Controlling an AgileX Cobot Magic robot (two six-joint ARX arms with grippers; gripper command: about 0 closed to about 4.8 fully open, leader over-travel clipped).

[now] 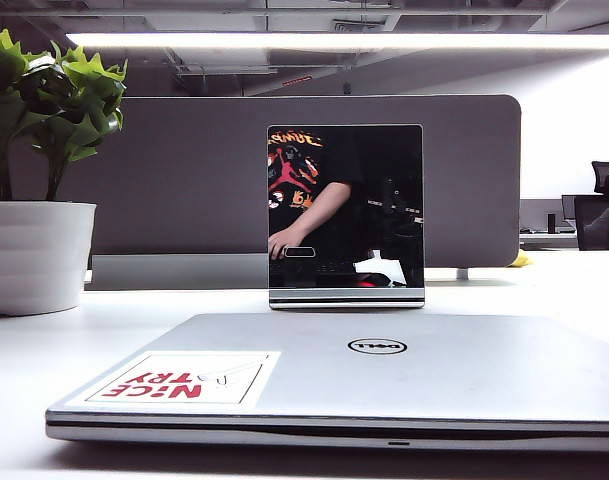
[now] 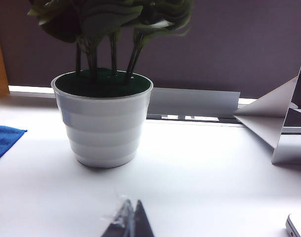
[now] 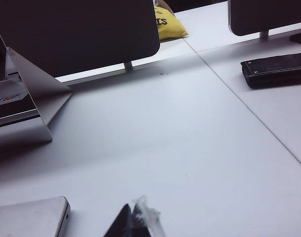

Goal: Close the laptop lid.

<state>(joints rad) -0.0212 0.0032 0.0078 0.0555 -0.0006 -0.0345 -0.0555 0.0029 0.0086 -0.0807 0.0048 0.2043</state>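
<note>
So the laptop lid (image 1: 404, 365) was already lying flat on the laptop (image 1: 334, 432), Dell logo and the NiCE TRY sticker (image 1: 179, 378) facing up, with only a thin dark seam showing along the front edge. Looked shut or as good as shut to me, so I'd judge there was barely anything left to do except maybe a final press down.

The laptop sat on the white worktop (image 1: 44, 340) right at the front of the exterior view, long axis running side to side. Behind it stood the little mirror-like panel (image 1: 345, 215), with the potted plant (image 1: 36, 250) off to the left.

Neither arm showed in the exterior view. The left gripper (image 2: 130, 222) was low over the worktop facing the plant pot, tips drawn close together and nothing between them as far as I could see. A corner of the laptop (image 2: 298, 224) just peeked in at the edge of its view, off to its right.

The right gripper (image 3: 135, 222) was the same deal, tips nearly touching and empty, with the laptop corner (image 3: 31, 217) just beside it on its left. So the laptop lay between the two grippers, and the right one seemed the nearer, though that's hard to tell.
</note>
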